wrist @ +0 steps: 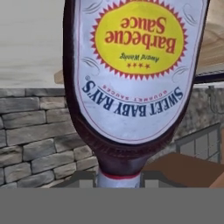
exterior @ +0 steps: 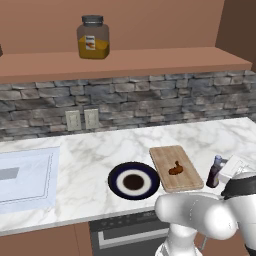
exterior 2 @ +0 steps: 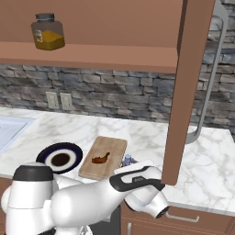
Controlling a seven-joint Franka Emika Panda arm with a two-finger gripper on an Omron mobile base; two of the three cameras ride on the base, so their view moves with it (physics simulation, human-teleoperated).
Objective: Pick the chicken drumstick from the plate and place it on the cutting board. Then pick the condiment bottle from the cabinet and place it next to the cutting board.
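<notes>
The chicken drumstick (exterior: pixel 175 169) (exterior 2: pixel 101 158) lies on the light wooden cutting board (exterior: pixel 167 155) (exterior 2: pixel 112 144). To the board's left sits the dark navy plate (exterior: pixel 114 180) (exterior 2: pixel 46 155), with nothing on it. The condiment bottle (exterior: pixel 215 172) (exterior 2: pixel 127 159) stands upright just right of the board, low at the counter; whether its base touches the marble I cannot tell. My gripper (exterior: pixel 223 172) (exterior 2: pixel 133 166) is at the bottle from the right, closed on it. In the hand view its barbecue-sauce label (wrist: pixel 135 65) is very close and upside down. The cabinet (exterior: pixel 150 60) (exterior 2: pixel 114 57) runs above.
A wide glass jar of orange filling (exterior: pixel 93 37) (exterior 2: pixel 47 32) stands on the shelf. A sink (exterior: pixel 25 175) lies at the counter's left. A tall wooden side panel (exterior 2: pixel 188 92) hangs close to the right of the hand. Stone backsplash with two outlets (exterior: pixel 82 119) behind.
</notes>
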